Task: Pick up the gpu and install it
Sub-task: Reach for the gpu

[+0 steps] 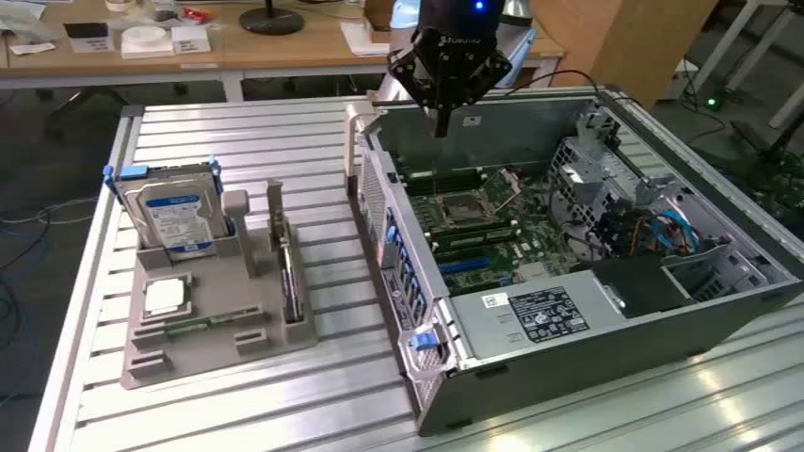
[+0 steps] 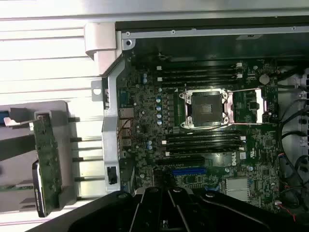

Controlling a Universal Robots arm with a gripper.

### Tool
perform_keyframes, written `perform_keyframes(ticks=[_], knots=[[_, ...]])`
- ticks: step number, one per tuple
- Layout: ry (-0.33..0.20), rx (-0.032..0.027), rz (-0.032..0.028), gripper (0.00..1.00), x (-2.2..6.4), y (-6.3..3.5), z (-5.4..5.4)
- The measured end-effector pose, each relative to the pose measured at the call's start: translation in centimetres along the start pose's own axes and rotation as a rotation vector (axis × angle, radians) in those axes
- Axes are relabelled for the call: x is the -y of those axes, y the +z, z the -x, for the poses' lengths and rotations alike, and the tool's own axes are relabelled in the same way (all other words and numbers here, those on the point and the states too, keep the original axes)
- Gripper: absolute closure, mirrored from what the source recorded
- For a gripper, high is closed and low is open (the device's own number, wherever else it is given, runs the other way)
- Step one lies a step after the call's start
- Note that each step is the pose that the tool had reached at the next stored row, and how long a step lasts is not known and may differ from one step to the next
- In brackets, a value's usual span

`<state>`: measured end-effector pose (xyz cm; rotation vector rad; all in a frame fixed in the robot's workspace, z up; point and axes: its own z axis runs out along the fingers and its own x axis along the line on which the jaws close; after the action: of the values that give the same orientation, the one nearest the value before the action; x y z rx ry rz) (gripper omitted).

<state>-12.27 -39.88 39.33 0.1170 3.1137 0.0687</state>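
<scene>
Exterior view shows the slatted metal worktop (image 1: 251, 132) carrying two containers side by side: a grey holder (image 1: 214, 273) on the exterior view's left and an open computer case (image 1: 603, 339) lying on its side to the right.

In the holder, a hard drive (image 1: 176, 215) with a blue-white label stands upright at the far end. A small square processor chip (image 1: 164, 297) lies flat in a pocket nearer the camera. The gpu (image 1: 289, 278) stands on edge as a thin dark blade in the slot along the holder's side nearest the case. In the wrist view the gpu (image 2: 46, 159) shows its component-covered face, seated in the holder (image 2: 67, 116).

Inside the case lies the motherboard (image 1: 484, 235), with its processor socket (image 2: 205, 108) open and bare between rows of memory slots, and a blue expansion slot (image 2: 188, 171) just beside the claw's dark fingers. A labelled power supply (image 1: 540, 315) fills the near corner.

The claw (image 1: 442, 127) hangs above the case's far wall, over the open interior, touching nothing. Its fingers look pressed together into one narrow tip and carry nothing. The gpu is well apart from it, across the case's side wall. A strip of bare slats separates holder and case, and the room above both is open.
</scene>
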Motion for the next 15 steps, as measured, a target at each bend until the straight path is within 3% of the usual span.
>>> perform_keyframes(ticks=[6, 15], knots=[[0.000, -0.0001, 0.0000, 0.89, 0.03, -0.01, -0.3], [0.000, 0.0000, 0.0001, 0.89, 0.14, -0.05, -1.8]])
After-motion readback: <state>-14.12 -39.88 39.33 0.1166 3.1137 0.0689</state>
